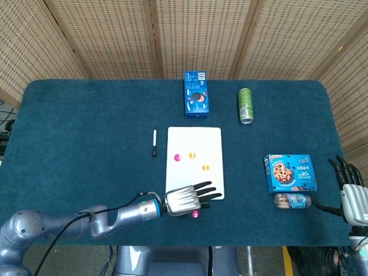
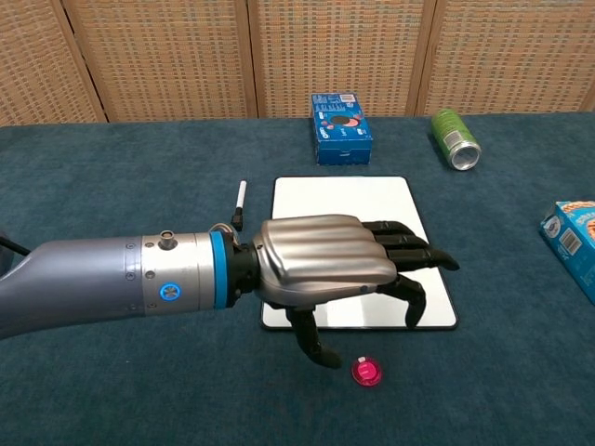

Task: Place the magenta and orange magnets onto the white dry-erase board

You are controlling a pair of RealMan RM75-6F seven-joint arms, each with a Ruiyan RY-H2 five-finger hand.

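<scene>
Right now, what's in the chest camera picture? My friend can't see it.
A robot's left hand hovers over a white board, fingers spread, just above a pink magnet on the blue table. Behind are a marker, a cookie box and a green can.

We took this for a robotics lab staged for manipulation trials. The worktop point(image 1: 86, 126) was draped in dark teal cloth, and woven cane screens point(image 1: 115, 37) closed it off behind. Unrelated props sat spaced apart on it: a blue biscuit box point(image 1: 195, 94), a green can point(image 1: 245, 105), and a cookie box point(image 1: 290, 172).
</scene>
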